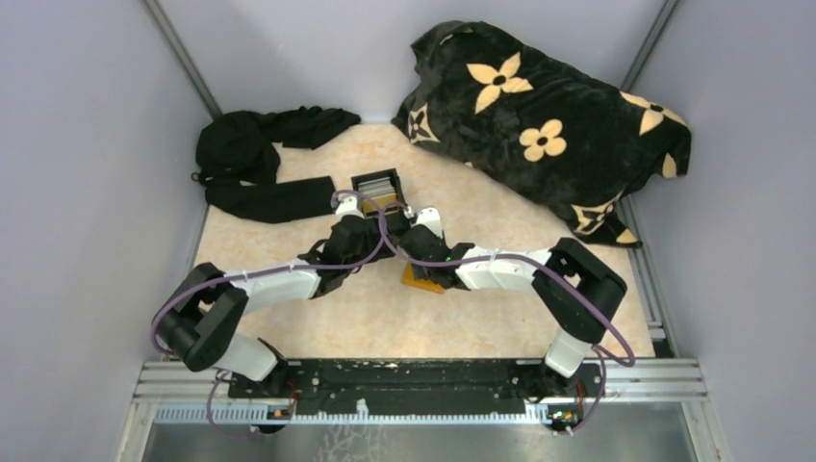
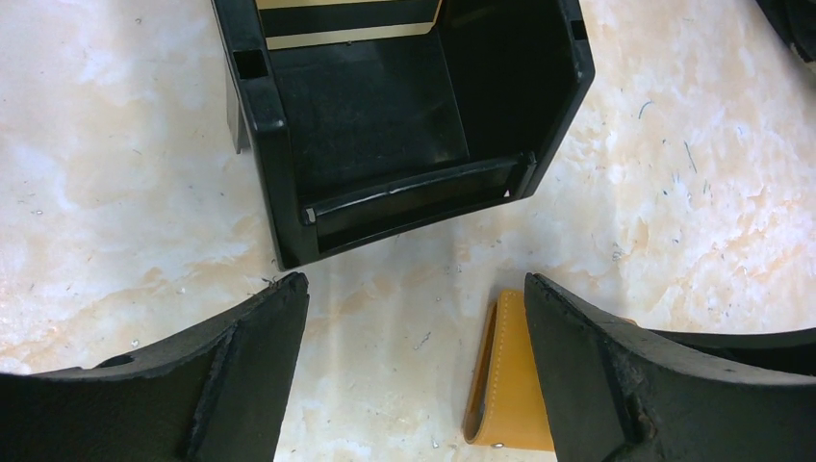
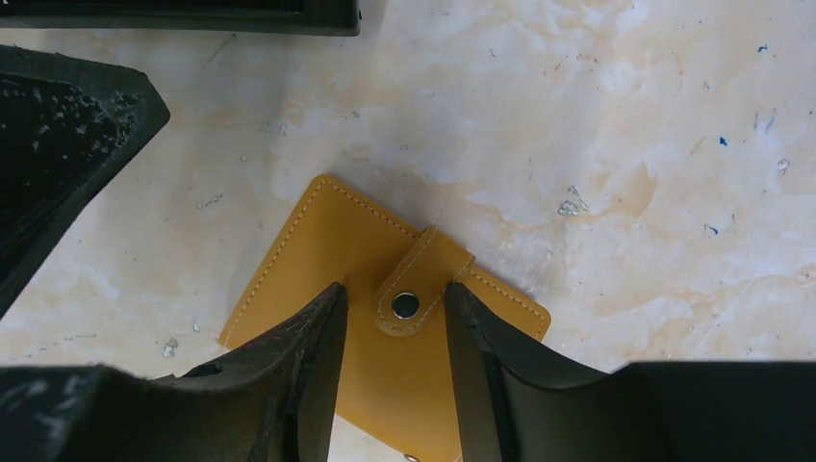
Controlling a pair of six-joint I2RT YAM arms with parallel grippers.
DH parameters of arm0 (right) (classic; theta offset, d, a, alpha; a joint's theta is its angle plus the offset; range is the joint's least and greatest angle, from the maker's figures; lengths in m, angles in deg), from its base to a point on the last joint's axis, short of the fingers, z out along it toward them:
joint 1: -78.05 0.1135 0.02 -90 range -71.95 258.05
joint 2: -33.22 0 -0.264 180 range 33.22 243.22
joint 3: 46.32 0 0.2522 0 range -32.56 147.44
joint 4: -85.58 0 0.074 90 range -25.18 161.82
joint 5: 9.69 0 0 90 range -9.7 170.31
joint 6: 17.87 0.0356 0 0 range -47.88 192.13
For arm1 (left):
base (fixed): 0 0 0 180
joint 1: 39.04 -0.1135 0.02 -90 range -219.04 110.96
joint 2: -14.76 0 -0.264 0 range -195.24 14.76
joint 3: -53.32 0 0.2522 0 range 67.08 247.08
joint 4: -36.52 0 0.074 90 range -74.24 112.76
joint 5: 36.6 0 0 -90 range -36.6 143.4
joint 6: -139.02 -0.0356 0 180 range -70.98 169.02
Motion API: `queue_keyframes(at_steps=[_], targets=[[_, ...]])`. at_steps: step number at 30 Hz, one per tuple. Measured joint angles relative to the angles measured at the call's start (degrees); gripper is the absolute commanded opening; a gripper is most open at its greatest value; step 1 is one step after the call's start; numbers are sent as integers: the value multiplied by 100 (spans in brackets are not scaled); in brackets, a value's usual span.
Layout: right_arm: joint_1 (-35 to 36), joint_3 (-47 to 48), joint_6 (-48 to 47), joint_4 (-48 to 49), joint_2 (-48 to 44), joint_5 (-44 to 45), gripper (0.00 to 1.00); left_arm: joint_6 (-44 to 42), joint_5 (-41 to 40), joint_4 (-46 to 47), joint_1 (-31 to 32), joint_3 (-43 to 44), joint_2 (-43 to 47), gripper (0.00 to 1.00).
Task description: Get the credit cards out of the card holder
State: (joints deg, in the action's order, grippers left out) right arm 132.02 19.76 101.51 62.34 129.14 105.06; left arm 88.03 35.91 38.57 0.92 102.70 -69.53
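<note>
1. The right gripper (image 3: pixel 393 287) stood narrowly spread, its fingertips either side of the snap strap (image 3: pixel 416 279); no firm pinch showed.
2. The strap closed the orange card holder (image 3: pixel 318 250), which lay flat on the marbled table (image 3: pixel 625 144), directly under this gripper and skewed diagonally to the jaw line.
3. The left gripper (image 2: pixel 414 279) hung wide apart and held nothing, the holder just beside its right finger and a black box (image 2: pixel 385 115) ahead.
4. No credit cards showed at the holder; the right arm looked better placed to unsnap it.

A cream-and-peach marbled surface (image 1: pixel 385 322) carries a black open-topped plastic box (image 1: pixel 376 185), a flat orange leather card holder (image 1: pixel 420 279), crumpled black cloth (image 1: pixel 252 164) and a black flower-patterned blanket (image 1: pixel 548 125).
</note>
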Motion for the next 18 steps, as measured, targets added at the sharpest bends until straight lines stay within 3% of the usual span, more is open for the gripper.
queue_keyframes(at_steps=[5,7,10,18], targets=[[13,33,44,22,42,81,32,-2,52,7,0,-24,22,91],[24,35,72,20,59,168,17,-4,52,4,0,-31,31,91],[24,37,109,9,66,267,1,-7,50,4,0,-50,52,91],[24,33,232,15,85,369,0,-7,59,15,0,-61,98,92]])
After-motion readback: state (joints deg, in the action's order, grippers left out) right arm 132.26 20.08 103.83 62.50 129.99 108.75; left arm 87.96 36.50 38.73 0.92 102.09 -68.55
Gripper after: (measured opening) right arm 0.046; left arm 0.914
